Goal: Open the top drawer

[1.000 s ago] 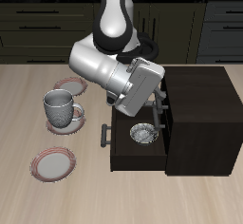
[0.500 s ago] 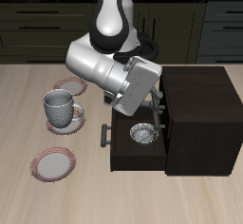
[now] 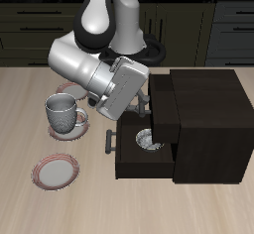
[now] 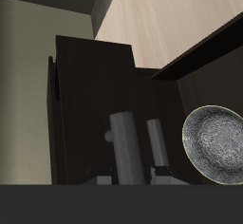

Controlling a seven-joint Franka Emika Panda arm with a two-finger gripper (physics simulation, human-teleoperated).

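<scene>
**Top drawer pulled partway out, fingers at its front**

Found the top drawer drawn partway out of the dark brown cabinet, its dark front standing just ahead of the cabinet face and directly at the fingers. Could not tell whether the fingers were clenched on the handle or released: hidden behind the white arm in the exterior view, and seen in the wrist view only as two grey prongs over dark wood, handle not made out. Saw the lower drawer pulled further out below the fingers, with a metallic bowl lying in it. Noted a grey mug on the tabletop, well apart from the fingers, with one pink-rimmed plate under it and two near it.
</scene>
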